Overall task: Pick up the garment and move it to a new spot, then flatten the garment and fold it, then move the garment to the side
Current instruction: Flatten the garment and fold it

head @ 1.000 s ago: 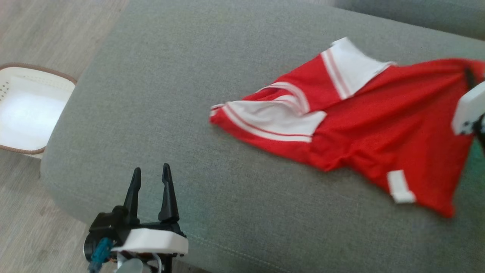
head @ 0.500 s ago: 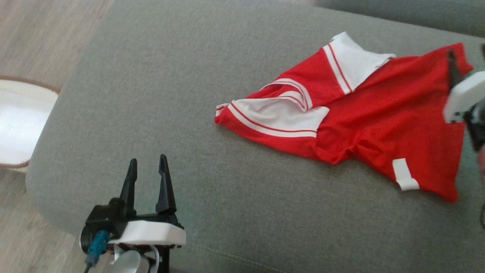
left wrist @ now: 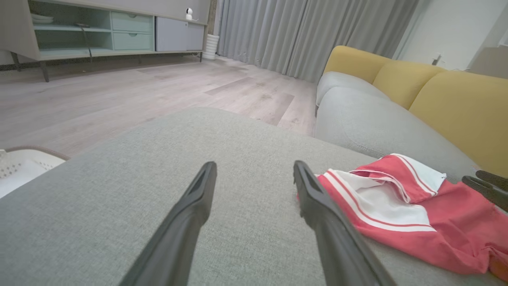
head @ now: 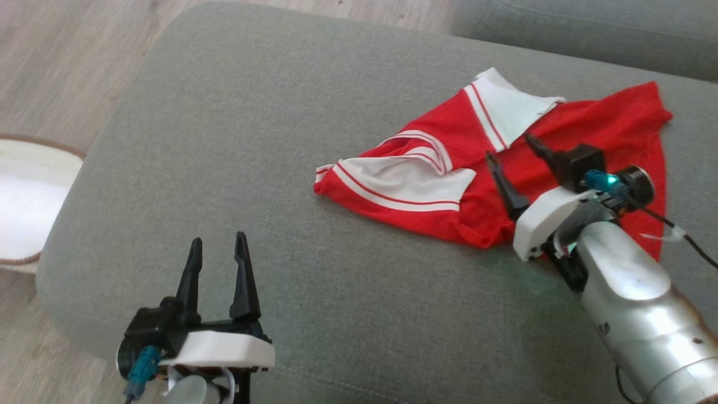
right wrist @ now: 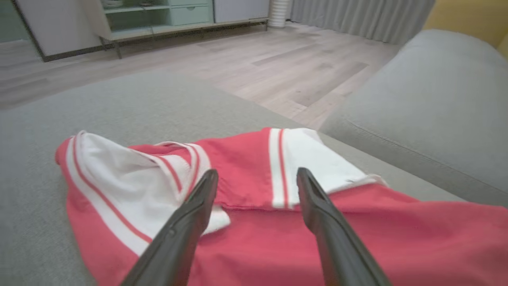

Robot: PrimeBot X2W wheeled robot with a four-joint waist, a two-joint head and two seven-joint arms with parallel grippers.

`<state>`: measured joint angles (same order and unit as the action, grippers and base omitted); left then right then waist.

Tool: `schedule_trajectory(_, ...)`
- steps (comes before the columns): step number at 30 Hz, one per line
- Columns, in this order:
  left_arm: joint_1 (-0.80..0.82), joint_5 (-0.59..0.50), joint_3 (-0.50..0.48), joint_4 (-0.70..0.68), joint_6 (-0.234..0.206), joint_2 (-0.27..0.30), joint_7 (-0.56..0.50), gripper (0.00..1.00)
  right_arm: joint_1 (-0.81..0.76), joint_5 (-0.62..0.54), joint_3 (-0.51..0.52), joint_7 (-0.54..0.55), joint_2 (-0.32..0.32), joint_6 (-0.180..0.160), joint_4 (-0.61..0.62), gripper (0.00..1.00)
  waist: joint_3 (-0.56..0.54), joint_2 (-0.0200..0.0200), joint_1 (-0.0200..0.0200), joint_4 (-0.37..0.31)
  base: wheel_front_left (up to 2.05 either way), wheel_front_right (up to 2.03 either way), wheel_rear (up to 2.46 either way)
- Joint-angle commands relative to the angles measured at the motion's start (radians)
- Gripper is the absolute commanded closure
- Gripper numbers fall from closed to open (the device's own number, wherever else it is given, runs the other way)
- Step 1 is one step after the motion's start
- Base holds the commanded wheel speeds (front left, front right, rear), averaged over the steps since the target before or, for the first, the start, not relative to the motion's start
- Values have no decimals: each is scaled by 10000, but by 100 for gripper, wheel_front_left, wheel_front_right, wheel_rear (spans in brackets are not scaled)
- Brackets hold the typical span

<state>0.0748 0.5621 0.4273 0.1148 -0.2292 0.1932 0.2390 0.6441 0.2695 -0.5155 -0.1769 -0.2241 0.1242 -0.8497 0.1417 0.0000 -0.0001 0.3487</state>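
Hovering over the garment (head: 608, 126), the right gripper (head: 510, 147) has its two dark fingers spread wide with nothing between them. I cannot tell whether the fingertips touch the fabric or sit just above it. The garment is red with white panels edged in thin red and white stripes. It lies crumpled, not flat, on the far right part of a broad grey cushion (head: 280, 112). One white panel is turned up at the far edge, and a larger white panel lies folded open at the end nearest the cushion's middle. The right wrist view looks along the fingers over red cloth toward these two white panels, with the gap between the fingers over the red strip separating them. The left gripper (head: 219, 238) sits at the near left edge of the cushion, well apart from the garment. Its fingers are parted, empty, and aimed across bare grey fabric. A white basket (head: 22, 185) with a brown rim stands on the wooden floor (head: 56, 45) beside the cushion's left side. The left wrist view shows yellow backrests (left wrist: 456, 99) behind a second grey seat, grey curtains (left wrist: 297, 31), and a low cabinet (left wrist: 99, 35) along the far wall.
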Motion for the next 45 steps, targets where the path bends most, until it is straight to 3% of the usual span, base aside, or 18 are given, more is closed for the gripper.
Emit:
schedule_trajectory(1, 262, -75, -272, -346, -57, 128, 29, 0, 190, 87, -250, -19, 74, 65, 371, 0, 169, 0, 1, 198, 0, 0, 0)
schedule_trajectory(10, 337, -2, -300, -215, 17, -128, 120, 0, 492, 294, -1656, 287, -140, 65, -30, 0, 677, 0, 1, 1057, 0, 0, 0)
schedule_trajectory(19, 416, -14, -372, -17, 178, -392, 189, 0, 1335, -534, -1439, -105, -216, 65, -1323, 0, 954, 0, 1, 1472, 0, 0, 0)
schedule_trajectory(20, 424, -22, -376, 11, 204, -429, 194, 0, 1433, -622, -1360, -155, -189, 65, -1464, 7, 984, 0, 1, 1512, 0, 0, 0)
schedule_trajectory(21, 433, -30, -382, 39, 231, -466, 199, 0, 1526, -697, -1286, -190, -171, 65, -1604, 42, 1015, 0, 1, 1550, 0, 0, 0)
schedule_trajectory(22, 440, -38, -390, 71, 256, -503, 203, 0, 1625, -802, -1242, -215, -171, 65, -1739, 71, 1036, 0, 1, 1586, 0, 0, 0)
schedule_trajectory(23, 447, -48, -395, 102, 284, -538, 207, 0, 1725, -875, -1198, -239, -167, 65, -1856, 89, 1062, 0, 1, 1625, 0, 0, 0)
schedule_trajectory(24, 453, -58, -405, 134, 309, -571, 210, 0, 1821, -937, -1165, -248, -159, 65, -1973, 100, 1077, 0, 1, 1655, 0, 0, 0)
schedule_trajectory(34, 548, -183, -425, 435, 597, -933, 224, 0, 3789, -2218, -1027, -158, -111, 65, -2674, 100, 1288, 0, 1, 2140, 0, 0, 0)
schedule_trajectory(35, 557, -196, -444, 453, 618, -972, 225, 0, 3985, -2374, -968, -17, -59, 65, -2826, 56, 1309, 0, 1, 2184, 0, 0, 0)
schedule_trajectory(36, 560, -210, -463, 467, 641, -1009, 225, 0, 4165, -2524, -901, 54, 20, 65, -2932, 0, 1337, 0, 1, 2226, 0, 0, 0)
schedule_trajectory(45, 449, -402, -834, 528, 772, -1220, 226, 0, 4710, -2812, 424, -184, 376, 65, -3590, 0, 1254, 0, 1, 2094, 0, 0, 0)
